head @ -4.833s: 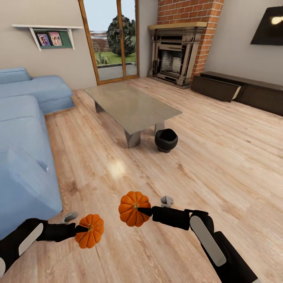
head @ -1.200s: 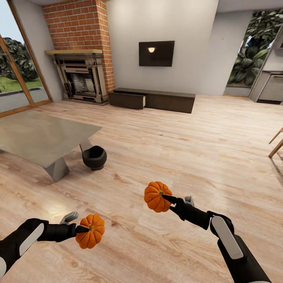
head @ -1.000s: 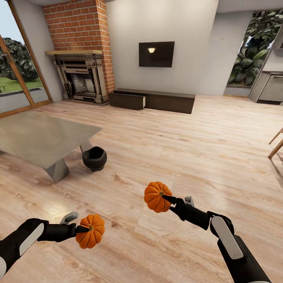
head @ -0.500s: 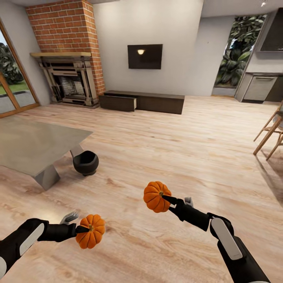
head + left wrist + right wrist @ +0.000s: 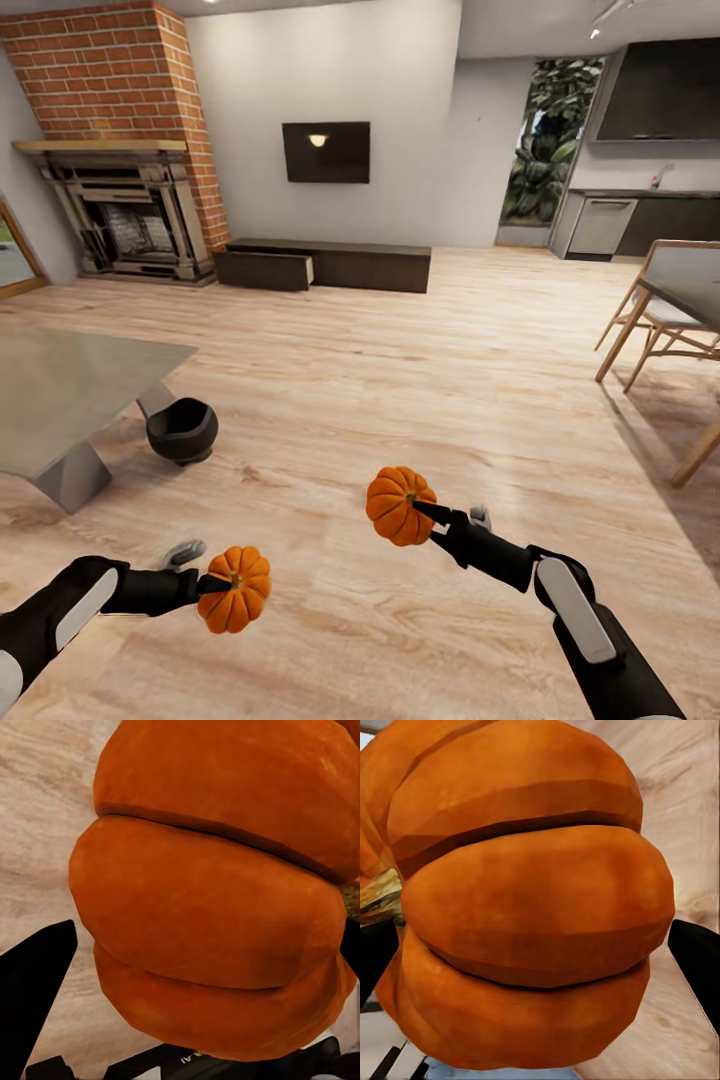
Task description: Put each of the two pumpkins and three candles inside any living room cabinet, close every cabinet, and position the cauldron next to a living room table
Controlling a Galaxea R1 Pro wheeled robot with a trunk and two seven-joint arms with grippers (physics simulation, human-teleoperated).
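View has swung right, cabinet now ahead with one drawer open; left gripper and right gripper each pinch a pumpkin, ready to approach

No legible text except a partial white "AI" on a black gripper part in the left wrist view.

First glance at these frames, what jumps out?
Two bright orange pumpkins held over the wooden floor: one in the left gripper, low at the head view's left, one in the right gripper, nearer the middle. Next, the black cauldron on the floor beside the grey table, and the dark cabinet against the far wall with one drawer pulled out.
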